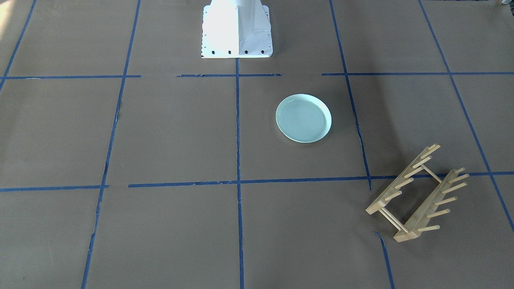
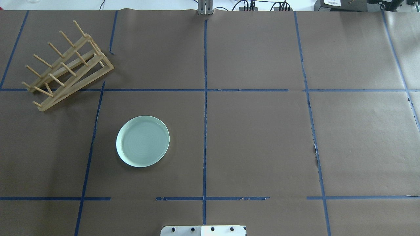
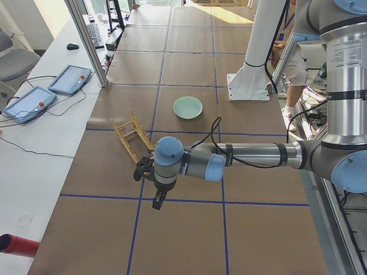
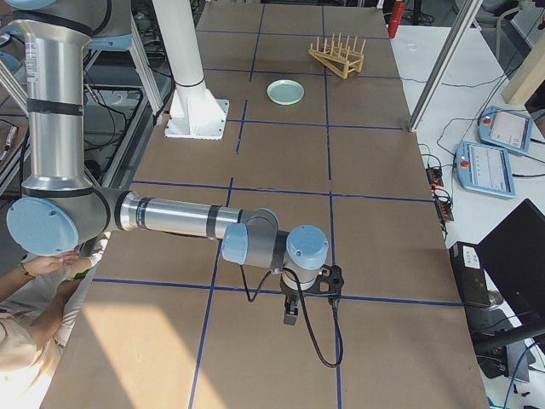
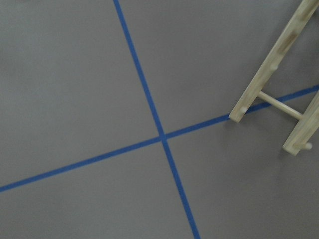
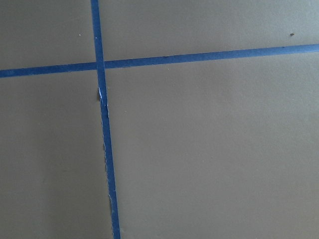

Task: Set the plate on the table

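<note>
The pale mint-green plate (image 1: 303,118) lies flat on the brown-paper table (image 1: 172,132), free of any gripper. It also shows in the overhead view (image 2: 142,141), the left side view (image 3: 188,107) and the right side view (image 4: 285,91). My left gripper (image 3: 159,200) hangs over the table's left end, well away from the plate, and shows only in the left side view. My right gripper (image 4: 291,313) hangs over the far right end and shows only in the right side view. I cannot tell whether either is open or shut.
A light wooden peg rack (image 2: 65,67) stands empty on the table beyond the plate, on my left; part of the rack (image 5: 279,74) shows in the left wrist view. The white robot base (image 1: 237,30) stands at the table's near edge. Tablets (image 3: 70,79) lie on a side table.
</note>
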Available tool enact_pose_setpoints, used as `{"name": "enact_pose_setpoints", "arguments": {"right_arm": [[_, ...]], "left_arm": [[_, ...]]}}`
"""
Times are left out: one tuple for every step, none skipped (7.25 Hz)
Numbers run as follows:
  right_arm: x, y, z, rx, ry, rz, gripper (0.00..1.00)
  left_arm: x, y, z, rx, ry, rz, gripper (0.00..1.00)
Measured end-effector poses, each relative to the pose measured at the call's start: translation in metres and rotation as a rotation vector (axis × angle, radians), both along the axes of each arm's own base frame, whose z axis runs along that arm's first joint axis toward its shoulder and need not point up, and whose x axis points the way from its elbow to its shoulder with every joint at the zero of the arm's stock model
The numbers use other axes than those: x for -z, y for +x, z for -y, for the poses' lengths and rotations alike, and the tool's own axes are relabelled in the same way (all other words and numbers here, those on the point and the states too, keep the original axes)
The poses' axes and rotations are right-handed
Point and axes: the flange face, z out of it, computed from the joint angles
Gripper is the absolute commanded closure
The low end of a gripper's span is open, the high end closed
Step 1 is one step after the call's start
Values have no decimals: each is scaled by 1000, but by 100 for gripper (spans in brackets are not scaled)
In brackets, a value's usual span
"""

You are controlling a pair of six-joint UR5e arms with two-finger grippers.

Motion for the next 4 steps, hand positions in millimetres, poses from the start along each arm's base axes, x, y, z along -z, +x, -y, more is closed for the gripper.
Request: {"name": "enact_pose_setpoints", "arguments": {"right_arm": [[0, 0, 0, 0, 0, 0, 0], [0, 0, 0, 0, 0, 0, 0], [0, 0, 0, 0, 0, 0, 0], [0, 0, 0, 0, 0, 0, 0]], "left_arm": [[-4, -12, -3, 29, -18, -18, 0], [-2, -23, -5, 57, -58, -52, 0], [6, -29, 1, 73, -123, -79, 0], [15, -32, 8, 80, -181, -92, 0]]}}
